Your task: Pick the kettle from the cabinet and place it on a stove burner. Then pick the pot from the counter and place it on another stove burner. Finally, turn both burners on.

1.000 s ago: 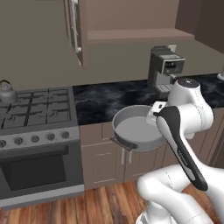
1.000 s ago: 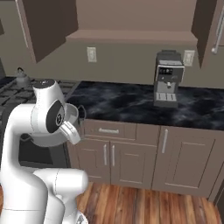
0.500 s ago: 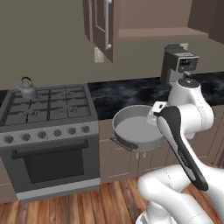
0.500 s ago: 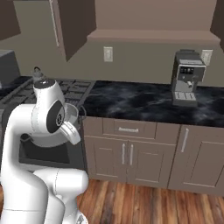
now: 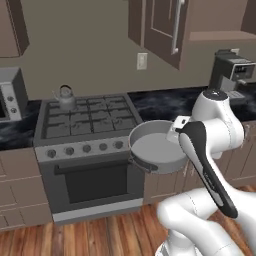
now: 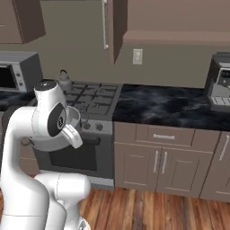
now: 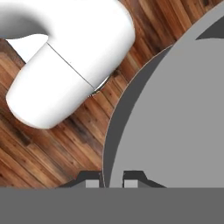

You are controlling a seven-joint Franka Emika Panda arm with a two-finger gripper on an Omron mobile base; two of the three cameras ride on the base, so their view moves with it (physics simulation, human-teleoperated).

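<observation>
gripper (image 7: 105, 181) is clamped on the pot (image 5: 156, 146) rim beside the stove (image 5: 86, 120); stiff metal, probably tips easily held off-centre

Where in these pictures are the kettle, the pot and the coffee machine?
kettle (image 5: 65, 97): left base view, on its rounded body, at the stove's back left.
pot (image 5: 156, 148): left base view, on its flat inside bottom.
coffee machine (image 6: 220, 81): right base view, on its front face.

The hand (image 7: 106, 181) is clamped on the rim of the pot (image 7: 175, 118), one fingertip on each side of the thin wall. Wooden floor (image 7: 52, 148) lies below, beside the pot.
</observation>
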